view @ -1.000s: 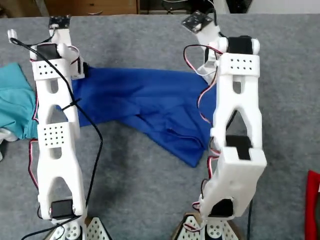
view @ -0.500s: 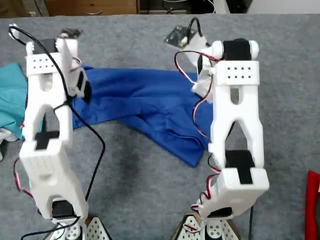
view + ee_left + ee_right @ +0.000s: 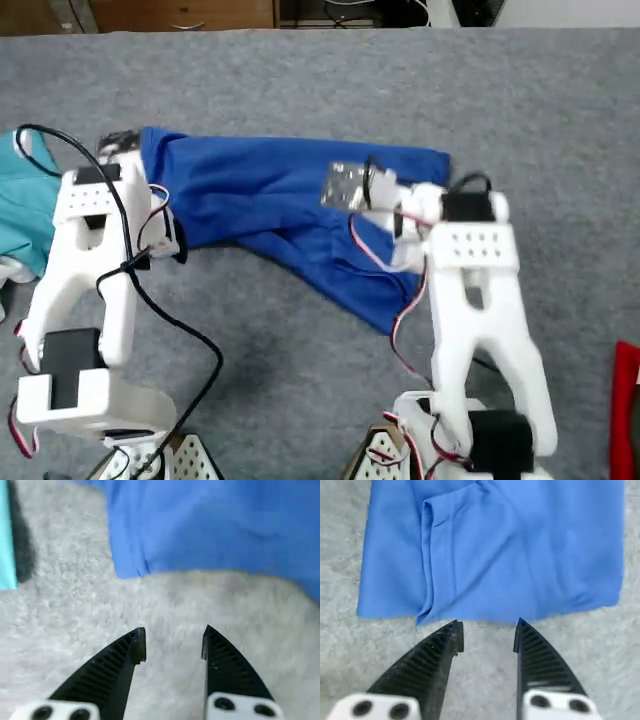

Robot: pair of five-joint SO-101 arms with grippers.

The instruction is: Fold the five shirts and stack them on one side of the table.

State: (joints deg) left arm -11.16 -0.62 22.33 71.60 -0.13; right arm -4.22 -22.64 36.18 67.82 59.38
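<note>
Grey felt-like cloth covers the table I'm working over. On it the blue shirt lies spread and rumpled, with one flap folded across its middle. My left gripper hangs with jaws parted and holding nothing, over bare grey just off the blue shirt's edge. My right gripper is likewise spread and empty, its tips just short of another edge of the blue shirt. A teal shirt lies near the blue shirt on the left arm's side, a strip of grey between them. A red cloth sits well apart from the blue shirt on the right arm's side.
</note>
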